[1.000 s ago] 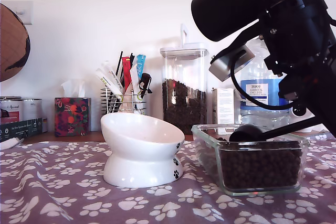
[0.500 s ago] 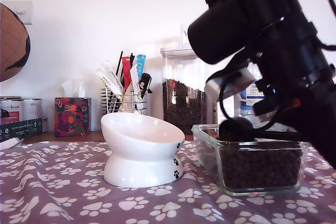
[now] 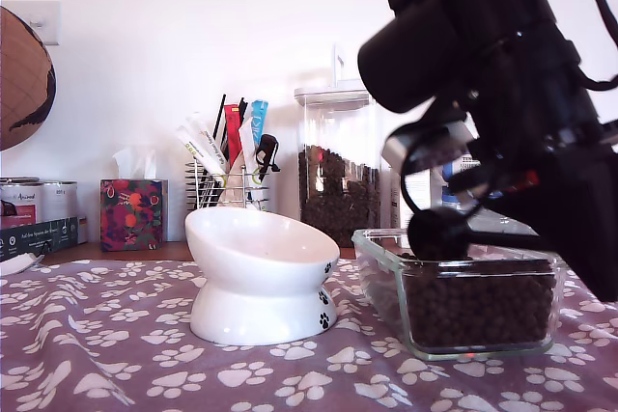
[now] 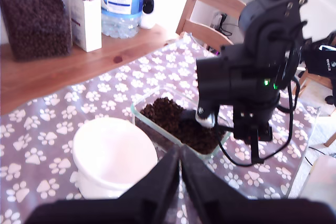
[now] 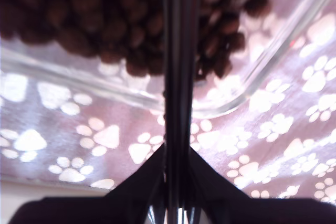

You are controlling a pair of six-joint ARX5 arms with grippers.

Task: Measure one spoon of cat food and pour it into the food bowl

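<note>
- My second gripper [image 5: 177,182] is clamped tight on the long straight handle of the black plastic spoon [image 5: 178,66]; the handle runs straight out from between its closed jaws toward the clear rectangular glass dish [image 5: 262,77].
- In the exterior view the spoon's round cup [image 3: 437,234] sits low at the dish's top edge, just above or perhaps touching the heap of small dark brown cat food [image 3: 480,306] pellets; whether the cup holds any I cannot tell.
- The glass dish [image 3: 381,277] stands on the purple cloth with white paw prints [image 3: 116,354], toward the exterior view's right, filled with kibble.
- The glossy white ceramic food bowl with a slanted rim and small black paw prints [image 3: 261,277] stands just beside the dish, on the exterior view's left of it, not touching; its inside looks empty.
- My first gripper [image 4: 180,163] hangs high above the bowl [image 4: 113,153] and dish, its two dark fingers [image 4: 157,182] meeting at the tips and holding nothing.
- Behind, a tall clear canister of kibble [image 3: 336,166] stands on the wooden table [image 4: 58,72].
</note>
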